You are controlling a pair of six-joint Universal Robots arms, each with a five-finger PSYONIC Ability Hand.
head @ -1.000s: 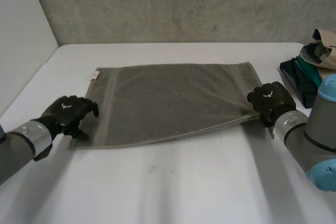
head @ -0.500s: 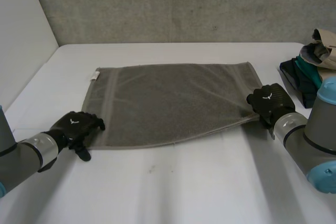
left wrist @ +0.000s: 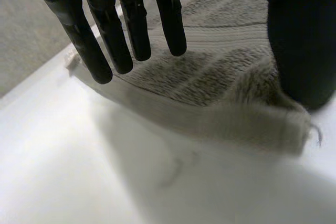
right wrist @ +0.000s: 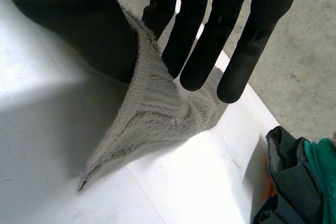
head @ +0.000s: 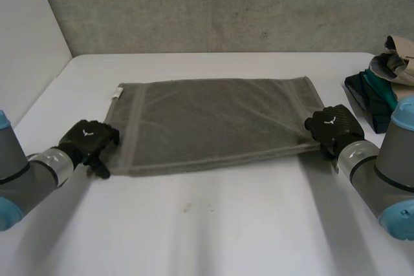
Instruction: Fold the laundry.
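A grey towel (head: 213,121) lies flat on the white table (head: 213,224), in a single layer, with a small white tag at its far-left corner. My left hand (head: 87,139) is at the towel's near-left corner. In the left wrist view its fingers (left wrist: 131,19) are straight and hover over the towel (left wrist: 210,77), while the thumb (left wrist: 299,40) rests on the corner. My right hand (head: 331,126) is at the near-right corner. There the cloth (right wrist: 152,114) rises in a peak, pinched between the thumb (right wrist: 79,30) and the fingers (right wrist: 202,35).
A pile of dark, teal and beige clothes (head: 381,88) sits at the table's right edge, close to my right arm, and shows beyond the fingers as clothes (right wrist: 299,182) in the right wrist view. A white side wall (head: 26,50) borders the table on the left.
My left hand shifted a little at the towel's near-left corner. The towel's near edge now lies straighter. The right hand has kept its place.
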